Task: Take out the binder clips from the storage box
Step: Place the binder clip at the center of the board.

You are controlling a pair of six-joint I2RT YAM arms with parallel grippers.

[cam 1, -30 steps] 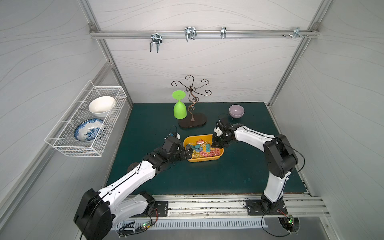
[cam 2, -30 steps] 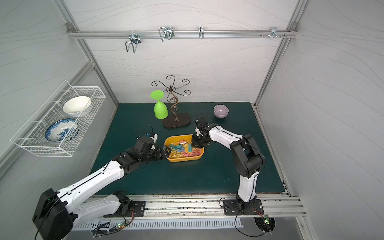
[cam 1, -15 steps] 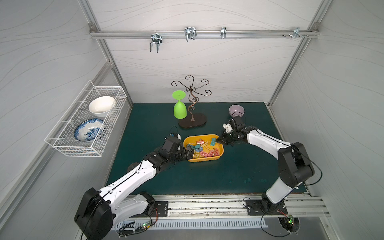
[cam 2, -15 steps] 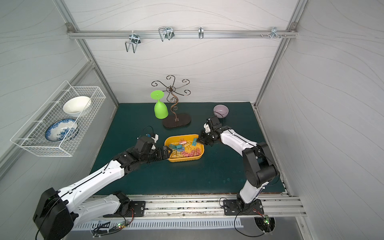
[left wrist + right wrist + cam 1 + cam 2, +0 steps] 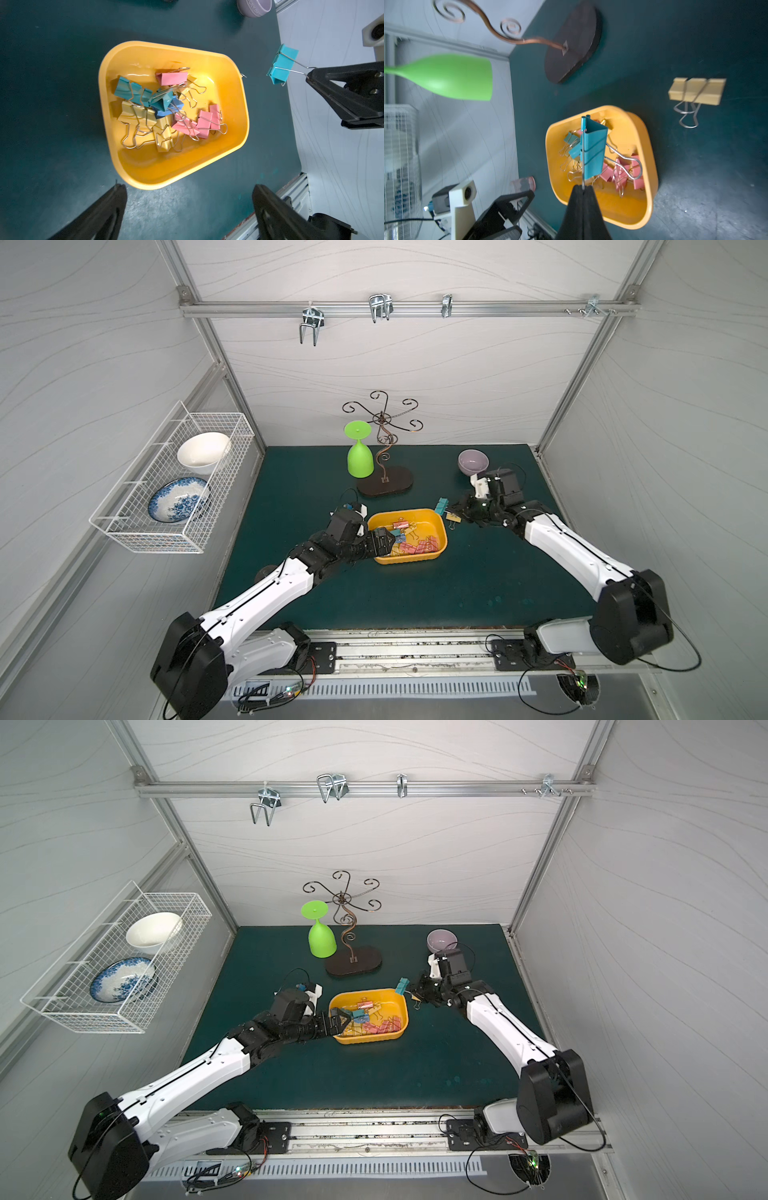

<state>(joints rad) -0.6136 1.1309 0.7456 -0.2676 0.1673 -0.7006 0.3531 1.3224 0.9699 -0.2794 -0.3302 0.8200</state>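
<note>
Withdrawn from the storage box [image 5: 409,559], the right gripper [image 5: 583,188] is clamped on a teal binder clip [image 5: 593,151] by its wire handle; the left gripper [image 5: 346,1021] is spread wide.

Shallow yellow-orange storage box [image 5: 409,559] mid-table holds tangled pink, yellow, teal and blue binder clips [image 5: 415,546]. Just right, a teal clip [image 5: 441,503] hangs by its wire handle, near a yellow clip [image 5: 451,516] lying outside.

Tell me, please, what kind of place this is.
Probably a robot test booth in a laboratory, not a home. White panel walls stand in an aluminium frame, two robot arms are bolted to a front rail, and the wire basket of bowls looks like a staged prop.
</note>
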